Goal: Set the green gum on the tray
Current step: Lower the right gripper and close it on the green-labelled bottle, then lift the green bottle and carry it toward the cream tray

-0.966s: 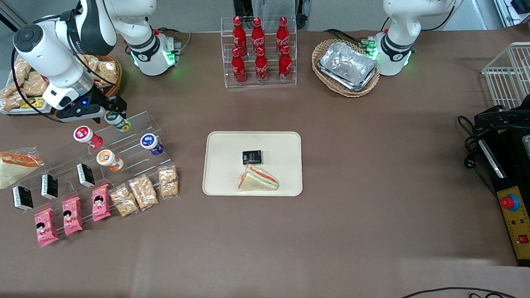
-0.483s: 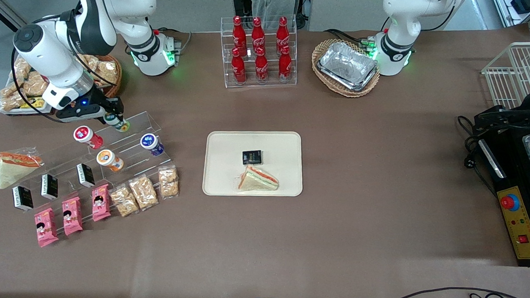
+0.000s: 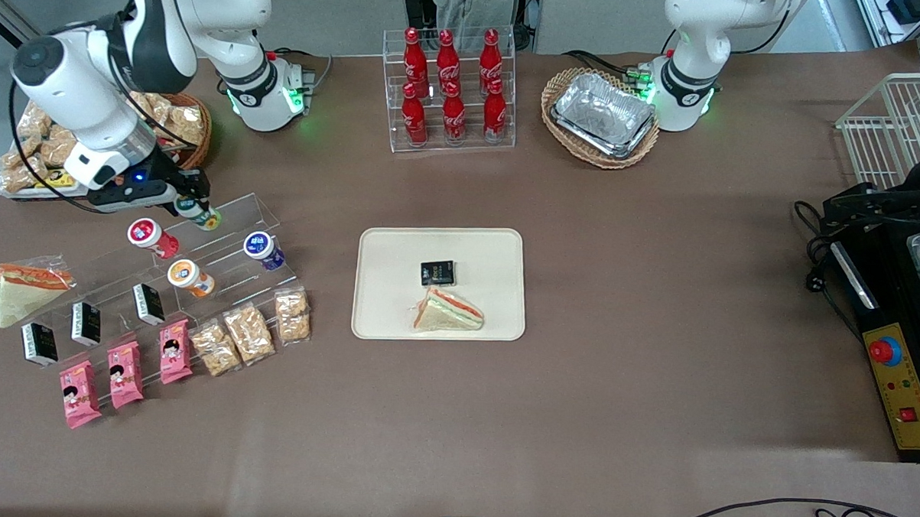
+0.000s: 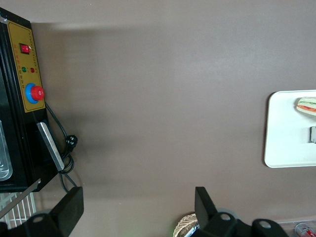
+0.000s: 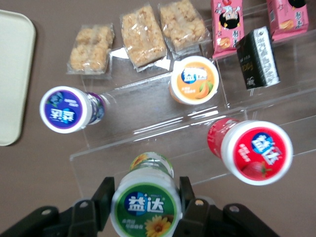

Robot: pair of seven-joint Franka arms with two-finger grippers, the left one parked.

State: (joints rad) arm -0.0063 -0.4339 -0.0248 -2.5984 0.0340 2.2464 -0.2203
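Observation:
The green gum (image 5: 145, 205) is a small bottle with a green-rimmed lid and a sunflower label. My gripper (image 5: 145, 193) is shut on it, one finger pressed against each side of the lid. In the front view the gripper (image 3: 189, 202) holds the green gum (image 3: 203, 217) tilted over the top step of the clear stand (image 3: 236, 218), toward the working arm's end of the table. The beige tray (image 3: 498, 252) lies at the table's middle, well apart from the gripper. Its rim (image 5: 12, 74) also shows in the right wrist view.
Red-lidded (image 3: 145, 233), orange-lidded (image 3: 184, 273) and purple-lidded (image 3: 258, 245) bottles stand on the stand's steps, close to the gripper. A sandwich (image 3: 449, 312) and a black packet (image 3: 437, 272) lie on the tray. A cola bottle rack (image 3: 449, 90) and a basket of foil trays (image 3: 601, 116) stand farther back.
The gripper has drawn slightly toward the working arm's end of the table with the green gum between its fingers, and has stayed at about the same height.

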